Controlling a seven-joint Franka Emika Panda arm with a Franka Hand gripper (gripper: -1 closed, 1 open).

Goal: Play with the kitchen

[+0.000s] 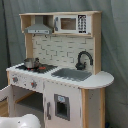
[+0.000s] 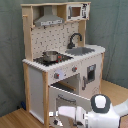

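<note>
The kitchen [image 1: 60, 70] stands upright on the floor before a grey curtain, its oven door [image 2: 67, 96] swung out sideways in the second exterior view, just beside the arm [image 2: 97, 112]. It looks stiff, light wood, best taken by that door's edge or a knob [image 2: 56, 76]. The hand is apart.

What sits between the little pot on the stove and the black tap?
Only bare countertop and the near part of the grey sink lie between pot and tap, seen in the second exterior view.

My gripper [image 2: 59, 114] is blurred below the kitchen [image 2: 60, 50]; its fingers are apart. In the first exterior view, the edge cuts my arm [image 1: 20, 121].
</note>
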